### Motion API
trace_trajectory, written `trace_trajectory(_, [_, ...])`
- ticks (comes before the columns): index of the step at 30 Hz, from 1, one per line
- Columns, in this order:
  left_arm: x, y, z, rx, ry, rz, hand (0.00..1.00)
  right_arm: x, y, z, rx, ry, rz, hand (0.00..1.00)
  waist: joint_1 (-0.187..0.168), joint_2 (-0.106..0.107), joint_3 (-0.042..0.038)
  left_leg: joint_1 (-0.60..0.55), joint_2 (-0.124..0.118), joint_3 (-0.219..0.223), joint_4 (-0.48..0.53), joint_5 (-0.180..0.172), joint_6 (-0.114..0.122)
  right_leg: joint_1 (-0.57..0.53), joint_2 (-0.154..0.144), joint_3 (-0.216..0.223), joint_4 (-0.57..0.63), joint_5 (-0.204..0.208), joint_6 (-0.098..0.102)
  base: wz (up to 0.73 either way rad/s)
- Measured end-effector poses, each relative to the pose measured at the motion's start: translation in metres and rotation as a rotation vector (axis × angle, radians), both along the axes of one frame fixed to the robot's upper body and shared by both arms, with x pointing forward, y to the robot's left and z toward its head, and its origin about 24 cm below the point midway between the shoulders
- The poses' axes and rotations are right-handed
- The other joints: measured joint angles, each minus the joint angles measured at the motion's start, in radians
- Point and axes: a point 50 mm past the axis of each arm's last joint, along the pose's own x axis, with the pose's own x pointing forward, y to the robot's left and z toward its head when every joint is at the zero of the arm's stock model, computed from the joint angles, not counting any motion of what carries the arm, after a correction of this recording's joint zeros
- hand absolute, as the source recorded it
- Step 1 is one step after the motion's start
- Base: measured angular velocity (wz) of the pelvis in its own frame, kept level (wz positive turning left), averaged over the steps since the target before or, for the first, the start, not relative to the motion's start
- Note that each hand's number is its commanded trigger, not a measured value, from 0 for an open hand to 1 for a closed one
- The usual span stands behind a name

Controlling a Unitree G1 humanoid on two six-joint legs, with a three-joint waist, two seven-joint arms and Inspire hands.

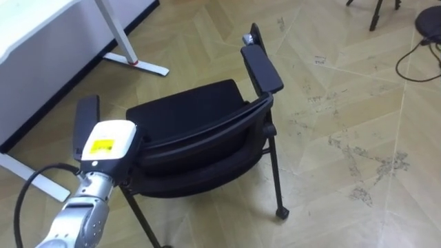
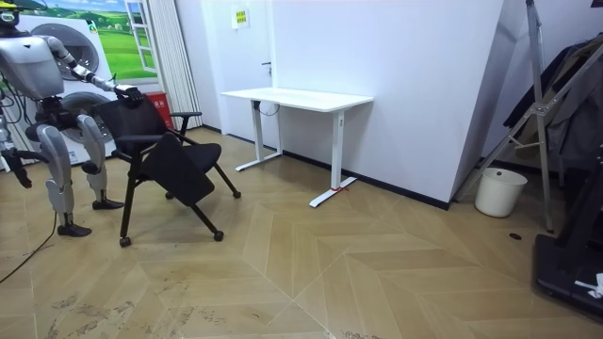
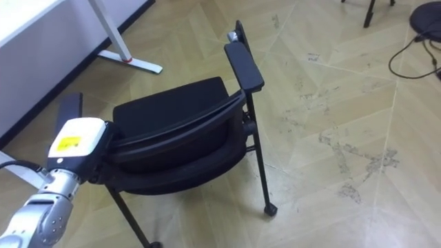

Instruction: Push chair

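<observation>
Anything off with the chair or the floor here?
On the chair, the writing tablet hangs steeply tilted rather than level, as if folded. Dark scuff marks streak the floor. Nothing spilled.

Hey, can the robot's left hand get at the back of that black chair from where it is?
Probably yes: the left hand sits at the top edge of the backrest of the chair, beside its left armrest, with nothing between them.
</observation>
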Motion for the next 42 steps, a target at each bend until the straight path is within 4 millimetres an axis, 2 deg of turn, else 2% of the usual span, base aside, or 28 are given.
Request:
trace_trajectory(3, [0.000, 0.000, 0.000, 0.000, -0.001, -0.001, 1.00, -0.002, 0.001, 0.000, 0.016, -0.008, -0.004, 0.00, 0.005, 0.000, -0.0041, -0.002, 0.000, 0.006, 0.000, 0.000, 0.000, -0.006, 0.000, 0.004, 0.004, 0.001, 0.000, -0.06])
trace_trajectory(8, [0.000, 0.000, 0.000, 0.002, 0.002, 0.003, 1.00, -0.004, 0.003, -0.001, 0.046, -0.025, 0.001, 0.00, 0.006, -0.001, -0.0046, -0.001, 0.002, 0.007, 0.000, 0.000, 0.000, -0.009, 0.003, 0.014, 0.017, 0.001, -0.001, -0.04])
trace_trajectory(13, [0.002, 0.002, 0.000, 0.006, 0.009, 0.009, 1.00, -0.018, 0.004, -0.001, 0.089, -0.034, -0.064, 0.00, 0.002, -0.003, -0.0052, 0.002, 0.002, 0.016, 0.000, 0.000, 0.001, -0.010, 0.003, 0.019, 0.018, 0.003, 0.000, -0.02])
trace_trajectory(16, [0.003, 0.003, -0.002, -0.005, 0.015, 0.016, 1.00, -0.030, -0.001, 0.000, 0.083, -0.030, -0.152, 0.00, -0.003, 0.005, -0.0046, 0.002, 0.004, 0.026, 0.000, -0.003, 0.005, -0.022, 0.005, 0.032, 0.022, 0.005, 0.000, -0.11])
trace_trajectory(19, [0.003, 0.007, -0.001, -0.005, 0.018, 0.022, 1.00, -0.043, -0.006, 0.002, 0.059, -0.048, -0.308, 0.00, -0.006, 0.013, -0.0018, 0.001, 0.004, 0.034, 0.000, -0.006, 0.010, -0.028, 0.007, 0.046, 0.033, 0.006, 0.002, -0.13])
trace_trajectory(23, [0.003, 0.017, 0.003, 0.008, 0.012, 0.020, 1.00, -0.056, -0.018, 0.007, 0.001, -0.135, -0.695, 0.00, -0.027, 0.015, -0.0009, -0.019, 0.004, 0.038, 0.000, -0.008, 0.013, -0.068, 0.009, 0.063, 0.052, 0.007, 0.005, -0.09])
trace_trajectory(26, [0.001, 0.025, 0.002, -0.003, 0.007, 0.027, 1.00, -0.065, -0.034, 0.015, -0.074, -0.216, -0.979, 0.00, -0.061, 0.012, -0.0035, -0.029, 0.002, 0.047, 0.000, -0.010, 0.015, -0.078, 0.011, 0.078, 0.055, 0.007, 0.007, -0.01])
trace_trajectory(29, [-0.002, 0.034, -0.001, 0.013, -0.017, 0.029, 1.00, -0.063, -0.052, 0.024, -0.145, -0.271, -1.151, 0.00, -0.072, 0.007, -0.0065, -0.037, 0.002, 0.065, 0.001, -0.010, 0.015, -0.100, 0.015, 0.105, 0.075, 0.006, 0.009, -0.14])
trace_trajectory(31, [-0.003, 0.039, -0.001, 0.026, -0.028, 0.030, 1.00, -0.059, -0.063, 0.031, -0.192, -0.297, -1.196, 0.00, -0.087, 0.000, -0.0134, -0.047, 0.002, 0.066, 0.005, -0.010, 0.016, -0.116, 0.015, 0.107, 0.088, 0.005, 0.010, -0.04])
trace_trajectory(34, [-0.004, 0.049, 0.002, 0.040, -0.034, 0.027, 1.00, -0.043, -0.093, 0.060, -0.315, -0.419, -1.223, 0.00, -0.096, -0.013, -0.0155, -0.066, 0.001, 0.082, 0.020, -0.012, 0.019, -0.143, 0.017, 0.132, 0.105, 0.005, 0.011, -0.16])
trace_trajectory(37, [-0.006, 0.058, 0.003, 0.053, -0.058, 0.034, 1.00, -0.027, -0.116, 0.092, -0.457, -0.543, -1.249, 0.00, -0.110, -0.026, -0.0251, -0.090, 0.005, 0.082, 0.036, -0.024, 0.025, -0.163, 0.021, 0.133, 0.105, 0.009, 0.014, 0.00])
trace_trajectory(40, [-0.007, 0.059, 0.002, 0.053, -0.064, 0.031, 1.00, -0.021, -0.126, 0.112, -0.514, -0.598, -1.303, 0.00, -0.111, -0.028, -0.0276, -0.096, 0.004, 0.083, 0.038, -0.027, 0.028, -0.161, 0.021, 0.137, 0.106, 0.013, 0.017, -0.01])
trace_trajectory(42, [-0.007, 0.060, 0.004, 0.052, -0.068, 0.022, 1.00, -0.012, -0.138, 0.141, -0.575, -0.690, -1.372, 0.00, -0.112, -0.028, -0.0268, -0.095, 0.002, 0.086, 0.038, -0.028, 0.030, -0.163, 0.021, 0.148, 0.107, 0.014, 0.018, -0.04])
